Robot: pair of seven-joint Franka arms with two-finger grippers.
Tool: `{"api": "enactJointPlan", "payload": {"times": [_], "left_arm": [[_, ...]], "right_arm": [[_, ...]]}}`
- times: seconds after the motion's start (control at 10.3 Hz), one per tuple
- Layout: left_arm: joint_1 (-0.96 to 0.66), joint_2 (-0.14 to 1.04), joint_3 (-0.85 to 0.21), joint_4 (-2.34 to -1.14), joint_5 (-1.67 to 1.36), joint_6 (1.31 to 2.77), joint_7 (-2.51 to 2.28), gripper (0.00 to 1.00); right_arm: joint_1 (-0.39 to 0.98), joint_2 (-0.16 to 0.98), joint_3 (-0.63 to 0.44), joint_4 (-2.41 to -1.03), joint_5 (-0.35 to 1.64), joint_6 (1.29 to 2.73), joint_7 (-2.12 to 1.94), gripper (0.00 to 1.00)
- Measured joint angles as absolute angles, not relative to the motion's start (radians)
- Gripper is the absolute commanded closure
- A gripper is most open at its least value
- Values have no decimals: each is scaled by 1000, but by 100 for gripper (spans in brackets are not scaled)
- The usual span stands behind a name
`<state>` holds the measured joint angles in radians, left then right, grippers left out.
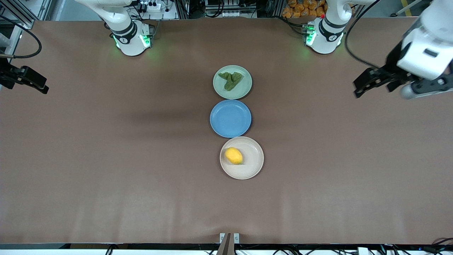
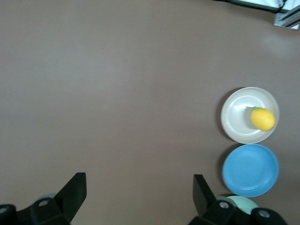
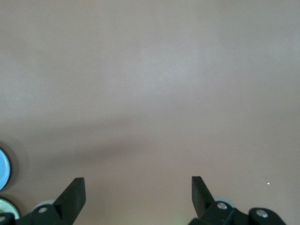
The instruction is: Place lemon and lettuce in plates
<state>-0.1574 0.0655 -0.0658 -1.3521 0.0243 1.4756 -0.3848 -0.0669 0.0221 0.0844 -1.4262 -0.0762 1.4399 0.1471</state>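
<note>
Lemon (image 1: pixel 234 156) sits in beige plate (image 1: pixel 253 168), lettuce (image 1: pixel 230 80) in mint plate (image 1: pixel 244 88), task apparently complete; left claw (image 1: pixel 371 83) and right claw (image 1: pixel 30 80) both spread, empty, well apart from plates.

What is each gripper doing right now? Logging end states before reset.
Left gripper: open, holding nothing, over bare table at the left arm's end.
Right gripper: open, holding nothing, over bare table at the right arm's end.

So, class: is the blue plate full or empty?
Empty. The blue plate shows only bare blue surface; the lemon and the lettuce lie on the neighbouring plates.
</note>
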Motion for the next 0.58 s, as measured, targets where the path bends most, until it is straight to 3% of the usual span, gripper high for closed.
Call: {"api": "enactJointPlan", "payload": {"times": [0.19, 0.58], "left_arm": [[-73, 19, -57, -1355, 25, 1434, -268, 0], [-63, -43, -64, -1432, 25, 1406, -247, 0]], "right_arm": [[-68, 22, 83, -1417, -76, 1431, 147, 0], [-68, 21, 74, -1422, -76, 1428, 147, 0]]}}
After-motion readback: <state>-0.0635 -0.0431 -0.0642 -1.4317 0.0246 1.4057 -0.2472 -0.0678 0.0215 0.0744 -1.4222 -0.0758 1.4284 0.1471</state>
